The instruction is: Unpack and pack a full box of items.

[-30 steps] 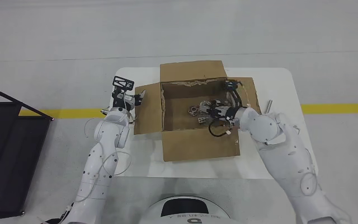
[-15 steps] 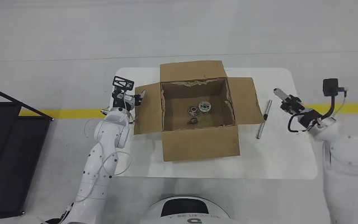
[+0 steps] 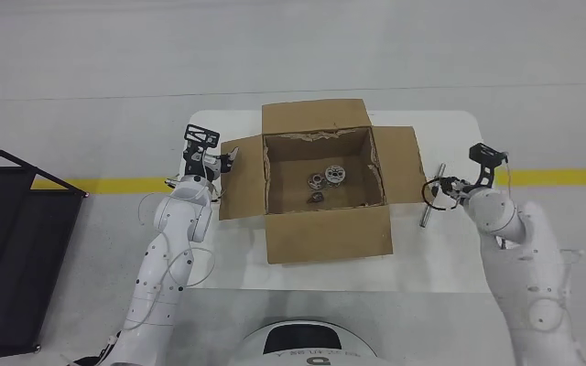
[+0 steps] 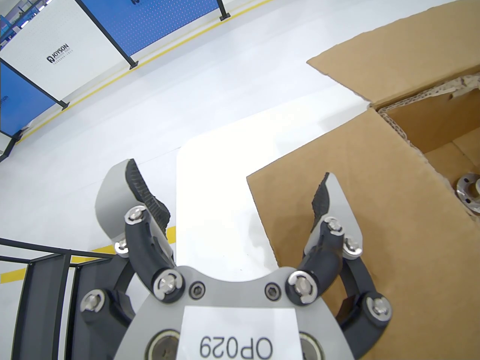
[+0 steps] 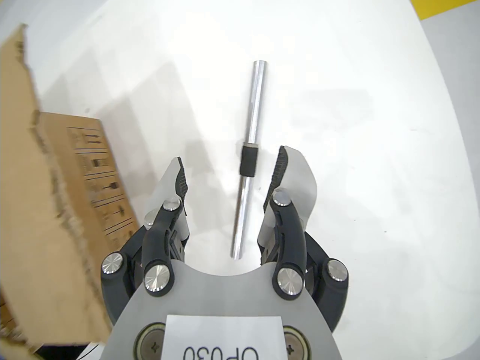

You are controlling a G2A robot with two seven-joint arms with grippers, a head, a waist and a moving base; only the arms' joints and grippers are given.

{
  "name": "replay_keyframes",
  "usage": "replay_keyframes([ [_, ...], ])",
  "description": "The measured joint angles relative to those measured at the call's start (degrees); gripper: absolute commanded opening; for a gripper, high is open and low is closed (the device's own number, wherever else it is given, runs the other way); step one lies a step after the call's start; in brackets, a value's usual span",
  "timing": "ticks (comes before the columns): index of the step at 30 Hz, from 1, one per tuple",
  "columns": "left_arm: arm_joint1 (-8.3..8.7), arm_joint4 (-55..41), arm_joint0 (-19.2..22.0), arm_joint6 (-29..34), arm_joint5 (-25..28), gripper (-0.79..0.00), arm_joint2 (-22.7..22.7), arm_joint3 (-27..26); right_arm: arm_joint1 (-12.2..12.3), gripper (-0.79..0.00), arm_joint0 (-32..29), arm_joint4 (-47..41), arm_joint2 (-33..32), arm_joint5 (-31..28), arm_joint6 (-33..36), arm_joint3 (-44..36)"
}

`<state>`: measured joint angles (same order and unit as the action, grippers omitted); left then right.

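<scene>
An open cardboard box (image 3: 327, 236) stands mid-table with its flaps spread; a few metal flange parts (image 3: 327, 176) lie on its floor. To the right of the right flap a metal rod (image 3: 426, 215) with a black band lies on the table. My right gripper (image 3: 438, 192) hangs just over it, open; in the right wrist view the rod (image 5: 257, 95) runs between the spread fingers of the gripper (image 5: 230, 153), untouched. My left gripper (image 3: 229, 157) is open at the left flap's outer edge, holding nothing; the left wrist view shows it (image 4: 228, 168) beside the box (image 4: 356, 226) and one flange (image 4: 468, 191).
The white table (image 3: 439, 265) has bare room right of and in front of the box. Its rounded right edge lies close to the rod. A black rack (image 3: 27, 238) stands on the floor to the left. The right box flap (image 5: 37, 189) is beside my right gripper.
The right arm came out of the box, swung far to the right, then came back over the rod. The rod, the box and the left arm stayed put.
</scene>
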<state>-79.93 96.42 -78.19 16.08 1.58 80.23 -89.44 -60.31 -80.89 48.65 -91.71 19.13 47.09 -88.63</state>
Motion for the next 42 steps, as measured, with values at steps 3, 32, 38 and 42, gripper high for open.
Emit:
replay_keyframes([
  [3,0.0,0.0,0.0,0.0,0.0,0.0,0.0,0.0,-0.14,-0.397,2.59,3.89,2.67,1.28,0.95,3.65],
  [32,0.0,0.0,0.0,0.0,0.0,0.0,0.0,0.0,-2.56,-0.785,13.25,10.07,13.28,5.54,3.17,18.28],
  [38,0.0,0.0,0.0,0.0,0.0,0.0,0.0,0.0,-2.55,-0.785,13.18,9.17,11.76,5.71,3.29,17.78],
  [42,0.0,0.0,0.0,0.0,0.0,0.0,0.0,0.0,-2.09,-0.785,11.06,6.2,7.8,4.51,2.58,13.72],
])
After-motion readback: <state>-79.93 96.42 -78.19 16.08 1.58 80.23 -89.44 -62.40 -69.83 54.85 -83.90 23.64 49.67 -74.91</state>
